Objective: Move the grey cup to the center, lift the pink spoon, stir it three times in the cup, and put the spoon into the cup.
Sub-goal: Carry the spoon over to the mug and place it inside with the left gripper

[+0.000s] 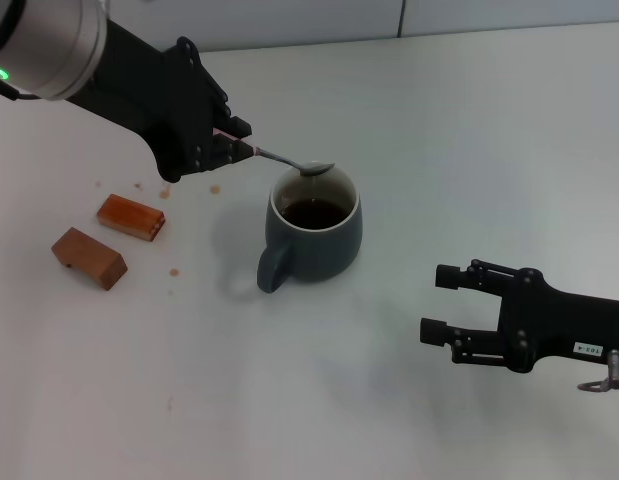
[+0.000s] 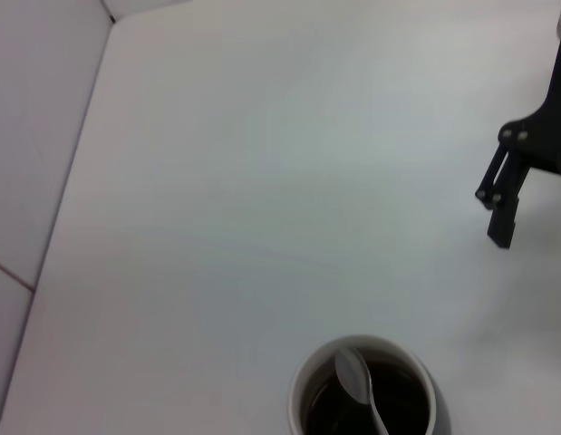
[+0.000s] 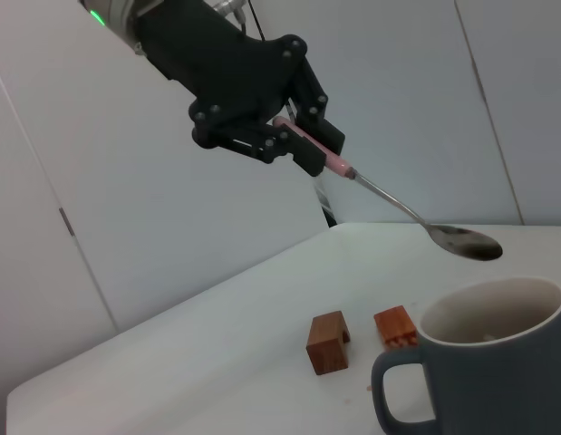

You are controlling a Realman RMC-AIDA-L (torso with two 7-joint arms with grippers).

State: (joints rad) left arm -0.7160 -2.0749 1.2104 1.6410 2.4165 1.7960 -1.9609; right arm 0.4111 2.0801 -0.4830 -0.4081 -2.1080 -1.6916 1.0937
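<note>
Our left gripper (image 1: 239, 146) is clamped on the pink spoon (image 1: 289, 161) by its handle, mostly hidden between the fingers; the bowl hangs just above the far rim of the grey cup (image 1: 313, 226), not touching the dark liquid. The cup sits mid-table, handle toward us. In the left wrist view the cup is cut off at the frame edge. Plenty of bare table (image 1: 469, 130) around. Two wooden blocks (image 1: 107, 238) lie to the cup's left, apart from it. Right gripper (image 1: 441, 302) rests low, near-right of the cup, fingers spread, holding nothing.

Two brown wooden blocks (image 1: 109, 238) near each other on white table (image 1: 469, 120), small brown spots (image 1: 174, 270) beside them
</note>
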